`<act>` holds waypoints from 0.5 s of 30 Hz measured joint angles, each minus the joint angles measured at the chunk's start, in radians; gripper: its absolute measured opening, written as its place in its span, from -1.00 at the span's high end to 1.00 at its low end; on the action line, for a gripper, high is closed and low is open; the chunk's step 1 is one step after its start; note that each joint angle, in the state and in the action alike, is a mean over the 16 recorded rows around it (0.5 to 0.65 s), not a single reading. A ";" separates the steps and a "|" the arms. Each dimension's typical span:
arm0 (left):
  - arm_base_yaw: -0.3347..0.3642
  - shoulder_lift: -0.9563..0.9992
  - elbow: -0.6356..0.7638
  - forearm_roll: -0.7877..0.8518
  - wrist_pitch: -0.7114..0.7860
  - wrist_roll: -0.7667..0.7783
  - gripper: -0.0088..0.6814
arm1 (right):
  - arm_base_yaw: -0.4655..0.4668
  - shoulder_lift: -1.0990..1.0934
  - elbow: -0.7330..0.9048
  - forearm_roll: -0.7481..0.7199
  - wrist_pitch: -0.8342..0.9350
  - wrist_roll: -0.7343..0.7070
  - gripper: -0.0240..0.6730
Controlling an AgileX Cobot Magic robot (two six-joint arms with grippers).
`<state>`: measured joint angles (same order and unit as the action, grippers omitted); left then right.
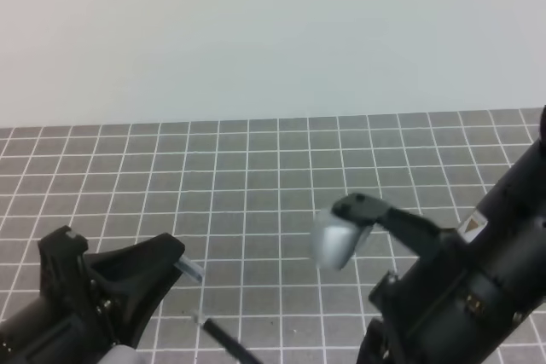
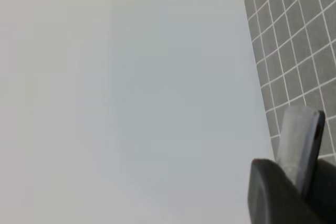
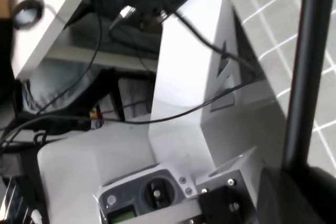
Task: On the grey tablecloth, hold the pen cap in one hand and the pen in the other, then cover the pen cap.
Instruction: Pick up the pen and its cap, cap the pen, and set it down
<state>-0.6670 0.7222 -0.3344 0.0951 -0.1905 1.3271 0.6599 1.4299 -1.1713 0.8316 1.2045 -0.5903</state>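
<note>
The left arm enters the high view from the lower left corner, its black left tool (image 1: 183, 263) raised over the flat dark grey tablecloth with a grid of thin white lines (image 1: 256, 176) and pointing right and a little away from the camera. Its jaws are closed, and a small pale, bluish bit sticks out at the tip — the pen cap. Just below and to the right of that tip, a thin straight black pen (image 1: 223, 338) lies at a slant near the bottom edge of the view, its small silvery point toward the left tool and its far end cut off by the frame. Whether the pen rests on the cloth or hangs above it cannot be told. In the left wrist view dark fingers holding the pale pen cap show at the lower right, with the grid cloth (image 2: 299, 40) beyond it and a plain pale surface (image 2: 131, 98) filling the rest.

The right arm comes in from the lower right as a thick black body, reaching up and left — its black right tool (image 1: 354, 210) sits over the middle of the cloth, well to the right of the pen's tip. Its jaws are drawn together, and a blurred pale grey rounded shape (image 1: 334, 240) hangs just beneath the tip; what it is cannot be told. The right wrist view looks back at a white frame (image 3: 184, 77) with black cables (image 3: 105, 114), and a long slim black rod (image 3: 307, 66) runs upright along the right edge, seemingly from the tool
</note>
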 joint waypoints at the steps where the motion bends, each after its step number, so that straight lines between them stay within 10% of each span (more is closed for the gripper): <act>1: 0.000 0.000 0.000 -0.001 0.000 -0.001 0.97 | 0.004 0.000 0.000 -0.002 0.000 0.000 0.94; 15: 0.000 0.000 0.000 0.007 0.005 -0.011 0.97 | 0.027 -0.002 0.000 -0.031 0.000 -0.002 0.94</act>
<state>-0.6670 0.7222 -0.3344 0.1019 -0.1850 1.3163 0.6864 1.4280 -1.1714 0.8007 1.2045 -0.5924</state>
